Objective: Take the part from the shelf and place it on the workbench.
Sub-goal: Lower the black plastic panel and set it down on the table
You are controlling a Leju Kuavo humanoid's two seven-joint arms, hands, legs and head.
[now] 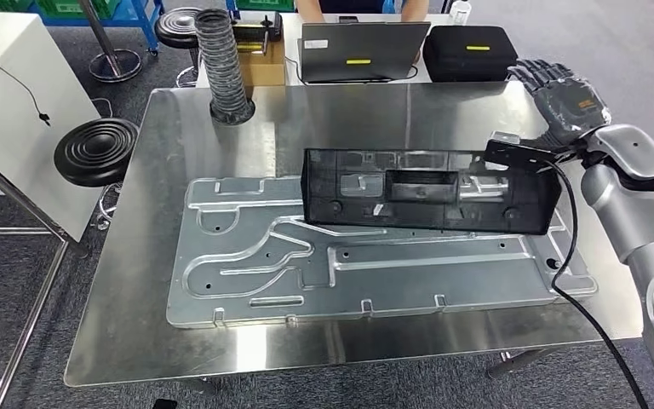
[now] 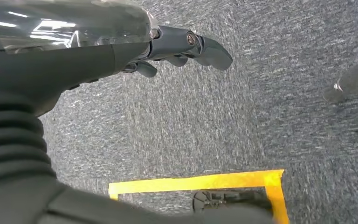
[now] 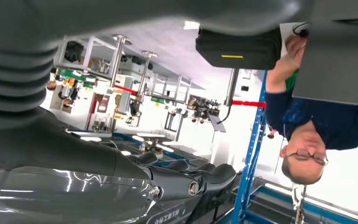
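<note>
The right arm (image 1: 639, 204) comes in from the lower right of the head view, bent upward, its right hand (image 1: 562, 98) raised beyond the far right end of the part with fingers spread and holding nothing. The right wrist view shows those dark fingers (image 3: 200, 179) extended side by side, empty. The left hand (image 2: 186, 46) hangs over grey carpet (image 2: 261, 93) in its wrist view, fingers loosely extended with nothing in them, above a yellow tape outline (image 2: 200, 182) on the floor.

The black plastic part (image 1: 426, 192), a long open-faced housing, stands on its long edge on a stamped metal panel (image 1: 306, 264) lying flat on the steel tabletop (image 1: 136, 341). A black cable (image 1: 575, 256) runs from the wrist down past the part's right end.

Farther back, a grey corrugated hose (image 1: 221, 64) stands upright at the tabletop's rear left. Beyond it sit a laptop (image 1: 362, 51) and a black case (image 1: 468, 51), with a person (image 3: 307, 116) seated behind. A black stool (image 1: 98, 149) stands left of the tabletop.
</note>
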